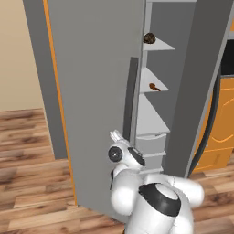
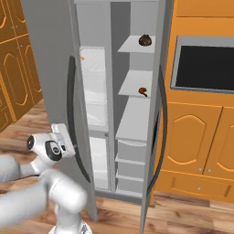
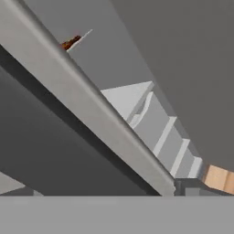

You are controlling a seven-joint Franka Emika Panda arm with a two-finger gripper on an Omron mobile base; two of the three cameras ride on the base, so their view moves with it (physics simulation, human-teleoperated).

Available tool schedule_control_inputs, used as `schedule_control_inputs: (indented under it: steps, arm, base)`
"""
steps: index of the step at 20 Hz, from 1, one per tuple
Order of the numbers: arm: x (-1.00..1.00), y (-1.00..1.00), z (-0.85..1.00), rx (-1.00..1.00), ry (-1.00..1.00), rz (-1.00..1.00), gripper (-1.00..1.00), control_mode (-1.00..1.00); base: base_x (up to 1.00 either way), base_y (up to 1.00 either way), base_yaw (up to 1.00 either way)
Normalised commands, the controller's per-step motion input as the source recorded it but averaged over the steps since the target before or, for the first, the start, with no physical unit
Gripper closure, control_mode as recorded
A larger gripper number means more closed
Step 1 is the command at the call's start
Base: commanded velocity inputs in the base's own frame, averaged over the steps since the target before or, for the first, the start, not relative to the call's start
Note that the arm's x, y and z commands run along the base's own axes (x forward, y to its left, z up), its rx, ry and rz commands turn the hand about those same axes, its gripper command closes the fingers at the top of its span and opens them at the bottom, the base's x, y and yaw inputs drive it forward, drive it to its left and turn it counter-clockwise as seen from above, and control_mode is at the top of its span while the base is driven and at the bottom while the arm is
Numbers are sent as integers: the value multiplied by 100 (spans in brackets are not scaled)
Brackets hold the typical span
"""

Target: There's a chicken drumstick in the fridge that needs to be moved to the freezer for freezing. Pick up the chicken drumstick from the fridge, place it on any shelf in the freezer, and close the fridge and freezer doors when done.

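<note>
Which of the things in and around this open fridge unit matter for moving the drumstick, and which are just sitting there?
For the job:
- chicken drumstick, on a freezer shelf
- fridge
- fridge and freezer doors, both open
- gripper, open

Just lying about:
- round dark-brown lump, top freezer shelf
- thin orange piece, in the fridge
- orange cabinets

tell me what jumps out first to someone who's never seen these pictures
The tall grey side-by-side unit with its doors open: in the right base view the narrow freezer shows solid shelves, with a round dark-brown lump on the upper shelf and the small chicken drumstick on the shelf below. Next, the white arm low in front, its gripper open and empty beside the dark bar handle of the wide door.
</note>
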Motion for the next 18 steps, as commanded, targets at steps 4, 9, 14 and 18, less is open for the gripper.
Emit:
schedule_control_inputs:
  steps: [4, 9, 14, 18]
  arm:
    - [66, -74, 0, 13, 6, 0, -100, -100]
    - [71, -65, 0, 12, 5, 0, -100, -100]
    - [56, -55, 0, 12, 0, 2, -100, -100]
    - [49, -51, 0, 10, -3, 6, -100, -100]
  base:
    - [0, 0, 0]
    - [0, 0, 0]
    - [0, 0, 0]
    - [0, 0, 0]
